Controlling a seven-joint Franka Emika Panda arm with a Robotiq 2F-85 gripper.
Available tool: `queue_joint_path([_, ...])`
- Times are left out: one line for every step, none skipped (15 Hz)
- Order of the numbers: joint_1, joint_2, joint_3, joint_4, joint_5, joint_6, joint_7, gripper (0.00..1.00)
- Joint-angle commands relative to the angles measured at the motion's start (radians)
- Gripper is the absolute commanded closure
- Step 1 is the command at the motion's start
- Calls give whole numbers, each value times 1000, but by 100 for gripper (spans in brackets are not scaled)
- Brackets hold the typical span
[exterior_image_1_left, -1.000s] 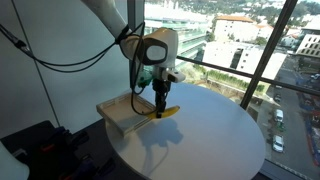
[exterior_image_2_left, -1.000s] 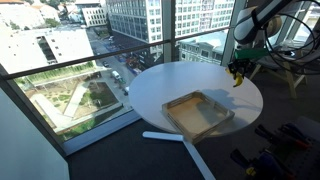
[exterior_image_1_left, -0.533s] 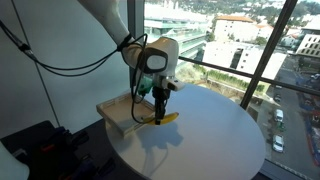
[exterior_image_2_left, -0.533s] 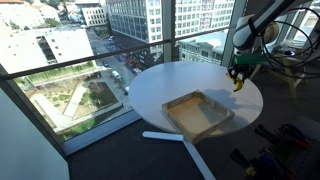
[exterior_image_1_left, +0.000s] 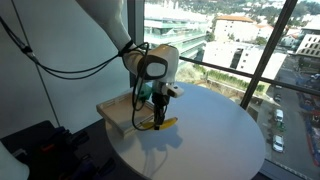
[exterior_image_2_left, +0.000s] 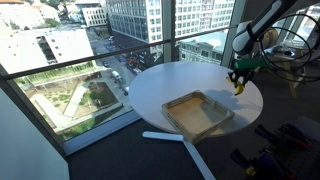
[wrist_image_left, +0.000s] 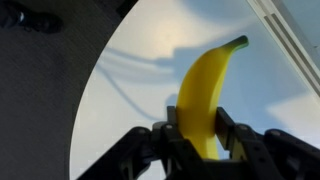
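My gripper (exterior_image_1_left: 159, 113) is shut on a yellow banana (exterior_image_1_left: 166, 123) and holds it low over the round white table (exterior_image_1_left: 215, 140), just beside the shallow wooden tray (exterior_image_1_left: 118, 116). In the wrist view the banana (wrist_image_left: 210, 85) runs up from between the black fingers (wrist_image_left: 200, 128), its green-tipped stem pointing to the upper right. In an exterior view the gripper (exterior_image_2_left: 239, 84) with the banana (exterior_image_2_left: 239, 87) hangs over the far edge of the table, past the wooden tray (exterior_image_2_left: 197, 113), which is empty.
The table (exterior_image_2_left: 160, 85) stands against floor-to-ceiling windows with dark frames (exterior_image_1_left: 270, 50). Black cables (exterior_image_1_left: 60, 62) trail from the arm. Dark equipment (exterior_image_1_left: 40, 145) lies on the floor beside the table. A white table leg (exterior_image_2_left: 165, 136) sticks out below.
My gripper has moved down and slightly toward the tray with the banana still in it, which is now closer to the tabletop.
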Motion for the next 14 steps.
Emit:
queue_joint_path([-11, 11, 1, -13, 24, 51, -44, 84])
queue_joint_path([-14, 19, 2, -14, 28, 64, -48, 84])
queue_joint_path([-16, 26, 3, -16, 34, 79, -51, 84])
queue_joint_path([-18, 35, 5, -16, 42, 93, -54, 84])
queue_joint_path([-20, 43, 7, -17, 52, 105, -61, 84])
queue_joint_path([-21, 52, 7, -18, 61, 119, -67, 84])
queue_joint_path([-23, 61, 7, -18, 67, 131, -72, 84])
queue_joint_path([-25, 69, 7, -19, 74, 140, -78, 84])
queue_joint_path([-26, 77, 6, -19, 79, 151, -82, 84])
queue_joint_path([-28, 85, 6, -19, 84, 159, -85, 84])
queue_joint_path([-31, 92, 5, -18, 89, 164, -87, 84])
queue_joint_path([-32, 98, 5, -18, 91, 170, -89, 84])
queue_joint_path([-34, 104, 4, -18, 94, 175, -90, 84])
queue_joint_path([-35, 110, 5, -18, 94, 178, -90, 84])
